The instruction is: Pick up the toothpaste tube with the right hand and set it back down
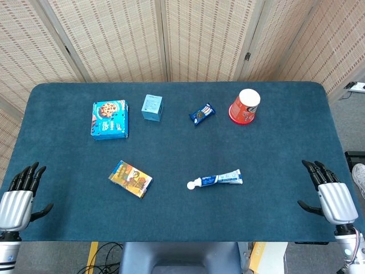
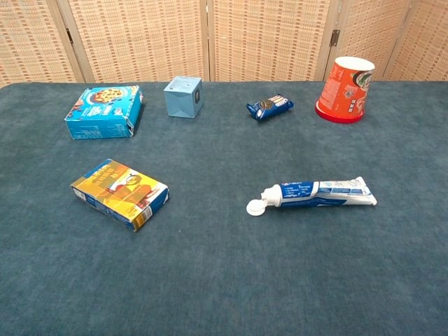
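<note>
Your right hand (image 1: 329,197) hovers empty, fingers spread, at the tabletop's (image 1: 274,148) near right edge, well apart from the toothpaste tube (image 1: 217,180) lying flat.

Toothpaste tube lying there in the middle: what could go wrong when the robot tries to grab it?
The toothpaste tube lies flat on the soft cloth-covered table, so fingers may slide over it or push it away. Its white cap looks flipped open, so a squeeze might press paste out. The right hand starts far off at the table's edge.
</note>
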{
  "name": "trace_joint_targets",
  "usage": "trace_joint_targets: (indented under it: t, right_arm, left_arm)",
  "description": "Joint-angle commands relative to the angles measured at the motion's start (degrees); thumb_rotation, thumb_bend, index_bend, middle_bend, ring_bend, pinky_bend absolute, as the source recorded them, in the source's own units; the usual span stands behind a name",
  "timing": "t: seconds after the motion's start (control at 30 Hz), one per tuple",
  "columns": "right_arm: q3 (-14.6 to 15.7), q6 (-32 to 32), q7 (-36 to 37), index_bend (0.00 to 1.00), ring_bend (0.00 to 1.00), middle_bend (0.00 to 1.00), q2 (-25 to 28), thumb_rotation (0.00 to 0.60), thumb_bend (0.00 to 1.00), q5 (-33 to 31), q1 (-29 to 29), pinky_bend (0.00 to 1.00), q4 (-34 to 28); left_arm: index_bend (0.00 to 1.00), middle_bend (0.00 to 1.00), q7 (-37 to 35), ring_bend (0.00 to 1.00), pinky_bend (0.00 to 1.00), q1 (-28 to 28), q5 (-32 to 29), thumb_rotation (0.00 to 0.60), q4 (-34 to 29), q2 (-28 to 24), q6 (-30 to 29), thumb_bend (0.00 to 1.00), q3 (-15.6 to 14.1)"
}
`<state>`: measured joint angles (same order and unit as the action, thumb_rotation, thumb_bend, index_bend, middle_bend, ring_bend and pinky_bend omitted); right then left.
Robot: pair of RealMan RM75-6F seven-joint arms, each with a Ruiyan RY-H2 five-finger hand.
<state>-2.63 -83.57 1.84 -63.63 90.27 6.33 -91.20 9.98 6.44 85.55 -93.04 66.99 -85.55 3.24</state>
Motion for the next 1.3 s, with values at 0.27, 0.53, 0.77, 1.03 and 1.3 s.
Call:
trace_joint_targets:
  t: [0.27,0.53,0.77,1.03,1.3]
  right_arm:
    - [-1.41,9.18,-5.51,0.15,0.18,0.28,-0.05,0.6,0.14,1.52,7.49,0.27,-4.64]
    - [-3.36,17.48,-13.97,0.2,0.18,0.28,-6.18,0.6,0.14,-0.07,14.66,0.28,-4.95]
    - [-3.82,25.72,-18.83,0.27,0.21,0.31,-12.96,0.6,0.14,-3.58,20.45,0.32,-0.99]
    - [-5.3,30.02,-22.6,0.3,0.23,0.34,-19.78,0.6,0.15,-8.67,24.83,0.33,4.86]
    - [-6.02,33.72,-23.82,0.32,0.25,0.36,-24.04,0.6,0.19,-13.1,28.33,0.35,9.73]
  left_arm:
    - [0.01,0.01,-0.3,0.0,0.15,-0.17,0.03,0.6,-0.09,-0.24,0.03,0.2,-0.28]
    - [0.01,0.01,-1.24,0.0,0.15,-0.85,-0.11,0.6,0.59,-0.19,-0.43,0.2,-0.7]
    - [0.02,0.01,-2.06,0.0,0.15,-1.29,0.15,0.6,0.82,-0.71,-1.21,0.2,-0.67]
    - [0.02,0.01,-2.12,0.0,0.15,-1.62,-0.12,0.6,0.72,-1.04,-1.43,0.2,-0.62]
    - [0.03,0.01,-1.96,0.0,0.15,-1.7,-0.26,0.6,0.78,-0.87,-1.23,0.2,-0.69]
